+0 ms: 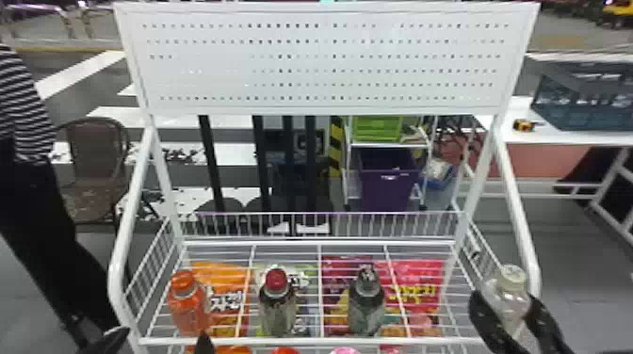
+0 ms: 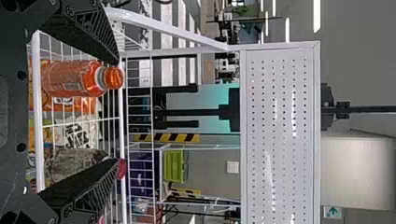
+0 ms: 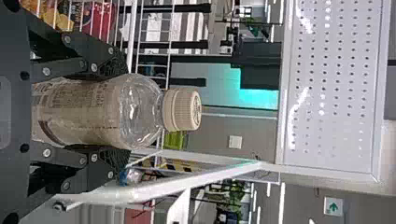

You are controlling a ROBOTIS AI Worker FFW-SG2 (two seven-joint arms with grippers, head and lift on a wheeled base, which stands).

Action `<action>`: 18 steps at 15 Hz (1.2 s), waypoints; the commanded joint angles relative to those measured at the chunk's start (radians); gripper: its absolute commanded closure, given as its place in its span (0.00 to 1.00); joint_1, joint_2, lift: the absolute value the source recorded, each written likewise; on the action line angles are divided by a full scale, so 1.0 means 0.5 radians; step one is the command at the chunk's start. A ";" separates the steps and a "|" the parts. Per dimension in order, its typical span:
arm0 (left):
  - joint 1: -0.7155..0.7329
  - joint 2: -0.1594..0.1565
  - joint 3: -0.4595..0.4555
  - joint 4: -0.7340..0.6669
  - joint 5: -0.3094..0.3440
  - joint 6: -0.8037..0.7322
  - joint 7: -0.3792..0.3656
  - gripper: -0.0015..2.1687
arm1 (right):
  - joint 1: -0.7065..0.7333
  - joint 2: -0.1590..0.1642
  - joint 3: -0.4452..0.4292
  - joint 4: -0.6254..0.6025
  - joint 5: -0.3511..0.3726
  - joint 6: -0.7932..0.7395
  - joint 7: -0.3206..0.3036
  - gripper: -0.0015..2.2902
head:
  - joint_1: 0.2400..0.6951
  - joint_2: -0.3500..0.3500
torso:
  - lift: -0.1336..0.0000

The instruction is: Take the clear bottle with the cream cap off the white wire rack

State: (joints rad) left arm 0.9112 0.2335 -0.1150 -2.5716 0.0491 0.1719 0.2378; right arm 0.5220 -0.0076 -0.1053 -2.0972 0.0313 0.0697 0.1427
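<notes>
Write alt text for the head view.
Right hand holding a clear bottle with cream cap at the right end of a white wire rack. Orange bottle, red-capped bottle and gray-capped bottle stand on it; left hand open, lower left.

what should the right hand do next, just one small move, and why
I'd ease the right hand gently back towards the robot, bottle upright. Its fingers flank the clear bottle, so it looks gripped, and in the head view the cream cap appears close beside the rack's right side tube, which a sideways swing might knock.
</notes>
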 commanded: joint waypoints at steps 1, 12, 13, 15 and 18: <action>0.000 0.005 0.003 -0.002 0.000 -0.020 0.000 0.07 | 0.248 0.000 -0.090 -0.273 -0.069 0.068 0.027 0.74 | 0.57 0.50 | 1.00; -0.024 0.008 0.025 -0.008 0.015 -0.026 -0.003 0.07 | 0.824 0.017 -0.191 -0.788 -0.173 0.099 0.196 0.74 | 0.57 0.50 | 1.00; -0.021 0.008 0.028 -0.011 0.015 -0.026 -0.006 0.07 | 0.821 0.017 -0.188 -0.785 -0.173 0.099 0.196 0.74 | 0.57 0.50 | 1.00; -0.021 0.008 0.028 -0.014 0.015 -0.026 0.000 0.07 | 0.809 0.017 -0.188 -0.782 -0.176 0.099 0.193 0.74 | 0.57 0.50 | 1.00; -0.034 0.008 0.028 -0.014 0.015 -0.020 0.000 0.07 | 0.797 0.017 -0.207 -0.770 -0.213 0.099 0.196 0.74 | 0.57 0.50 | 1.00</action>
State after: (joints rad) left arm 0.8972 0.2378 -0.1013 -2.5785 0.0567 0.1611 0.2378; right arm 0.9229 0.0000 -0.2017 -2.4846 -0.0638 0.1190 0.2408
